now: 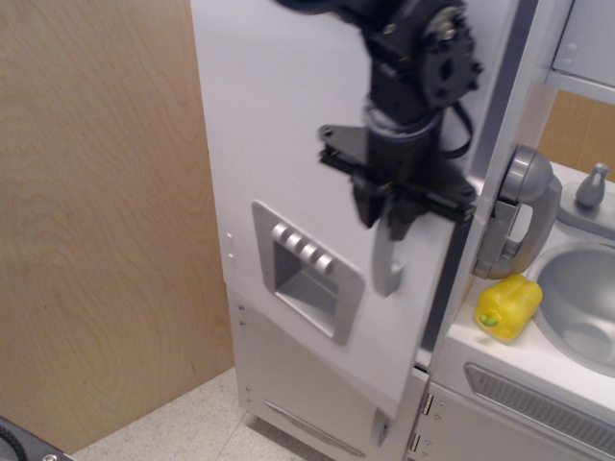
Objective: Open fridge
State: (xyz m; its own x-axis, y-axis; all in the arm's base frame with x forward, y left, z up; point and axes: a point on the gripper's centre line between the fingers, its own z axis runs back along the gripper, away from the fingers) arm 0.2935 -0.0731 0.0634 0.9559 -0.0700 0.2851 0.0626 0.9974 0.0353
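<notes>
Plywood panelling (96, 221) fills the left third of the frame, running down to a speckled floor (183, 427) at the lower left. Just right of it stands the fridge (279, 115), tall and white, taking up the centre of the frame from the top edge almost to the bottom. Its large door is swung partly outward, so its right edge stands away from the cabinet and a dark gap shows along that side. On the door, left of centre, sits the silver recessed dispenser panel (306, 274) with a row of four small buttons along its top. To the right of the panel hangs the long vertical silver handle (387, 264), its lower end curling free below the gripper (386, 206). The black gripper comes down from the arm at upper centre and its fingers are closed around the upper part of that handle. Below the big door, a shorter white door (307, 384) is partly covered by it. Further right, a grey toy telephone handset hangs beside the fridge, a yellow toy object (507, 307) lies on the white counter (480, 355), and a grey sink basin (581, 303) occupies the right edge, with a grey vent grille (538, 403) beneath at lower right.
</notes>
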